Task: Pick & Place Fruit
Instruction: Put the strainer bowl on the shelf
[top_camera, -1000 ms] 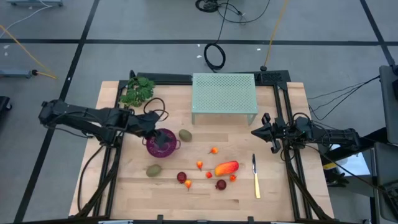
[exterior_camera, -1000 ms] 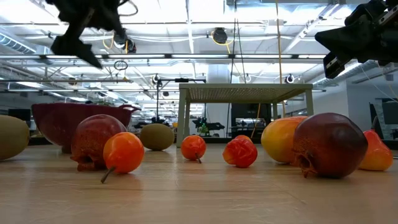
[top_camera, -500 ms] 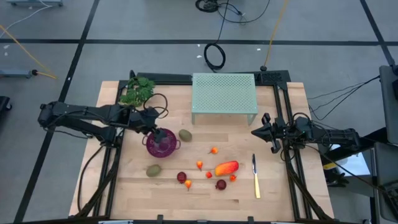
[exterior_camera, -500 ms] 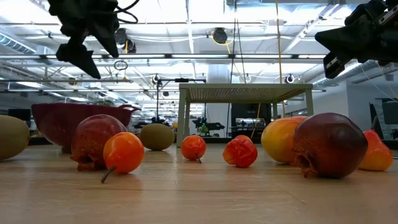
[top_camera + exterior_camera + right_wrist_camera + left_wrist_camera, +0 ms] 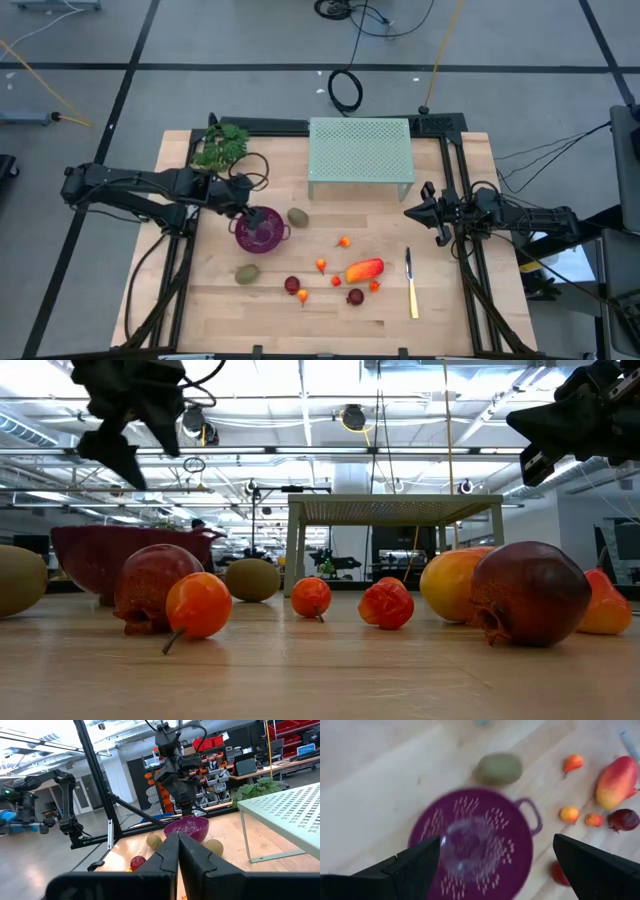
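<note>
1. A wooden bench (image 5: 200,300) carries a purple colander (image 5: 260,230).
2. The fruit (image 5: 364,269) lies scattered near and right of it.
3. The left tool (image 5: 495,857) hovers above the colander, fingers apart, empty.
4. The right tool (image 5: 410,211) waits at the right, fingers together.
5. Risk: round fruit may roll when nudged.

Even, bright overhead light falls on the wooden table (image 5: 440,300) in the high view, and things on it cast only short, soft shadows. In the low view, rows of ceiling lights (image 5: 300,390) blow out to white glare, and the left gripper (image 5: 125,410) shows as a dark silhouette against them. The nearest fruit there, a dark red ball (image 5: 528,592), carries soft highlights. The left wrist view is blurred throughout: the purple colander (image 5: 475,845) and the olive-brown oval (image 5: 498,768) beyond it are smeared, the fingers (image 5: 405,867) flat black. The right wrist view is sharper, though its own fingers (image 5: 192,857) are soft.
</note>
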Tool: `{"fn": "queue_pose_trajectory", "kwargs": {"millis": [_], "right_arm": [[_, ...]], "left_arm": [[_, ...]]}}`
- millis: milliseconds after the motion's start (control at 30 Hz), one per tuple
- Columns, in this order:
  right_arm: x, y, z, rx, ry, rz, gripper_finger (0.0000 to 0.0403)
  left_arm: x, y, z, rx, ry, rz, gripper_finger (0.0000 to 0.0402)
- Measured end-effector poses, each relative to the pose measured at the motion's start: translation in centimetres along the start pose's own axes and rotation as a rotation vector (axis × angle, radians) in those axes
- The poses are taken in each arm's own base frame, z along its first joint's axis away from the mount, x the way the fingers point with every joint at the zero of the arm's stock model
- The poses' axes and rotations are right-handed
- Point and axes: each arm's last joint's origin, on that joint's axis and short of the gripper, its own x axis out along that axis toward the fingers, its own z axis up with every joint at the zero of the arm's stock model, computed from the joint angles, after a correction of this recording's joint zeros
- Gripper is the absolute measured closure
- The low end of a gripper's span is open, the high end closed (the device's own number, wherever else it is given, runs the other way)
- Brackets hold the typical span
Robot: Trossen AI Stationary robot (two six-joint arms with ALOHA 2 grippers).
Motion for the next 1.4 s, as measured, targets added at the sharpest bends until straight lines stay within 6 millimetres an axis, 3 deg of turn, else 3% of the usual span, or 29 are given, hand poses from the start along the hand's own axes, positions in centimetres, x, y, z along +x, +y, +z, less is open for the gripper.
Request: {"fn": "queue_pose_trajectory", "kwargs": {"millis": [333,567,800,1067,1400], "right_arm": [[0.0,0.0,0.0,0.000,0.000,0.000,0.0399],[0.0,0.0,0.0,0.000,0.000,0.000,0.0399],[0.0,0.0,0.0,0.000,0.000,0.000,0.0399],[0.0,0.0,0.0,0.000,0.001,0.000,0.0399],[0.0,0.0,0.0,0.000,0.000,0.000,0.0399]], "left_arm": [[-0.3,-0.2,-2.5,-0.415,0.183,0.064,0.0014],[-0.6,-1.1,-4.5,-0.640,0.192,0.083,0.0014],[-0.3,-1.9,-6.1,-0.747,0.171,0.124,0.0014],[2.2,-2.9,-7.6,-0.802,0.168,0.261,0.0014],[3.7,-3.2,-7.9,-0.830,0.148,0.334,0.0014]]}}
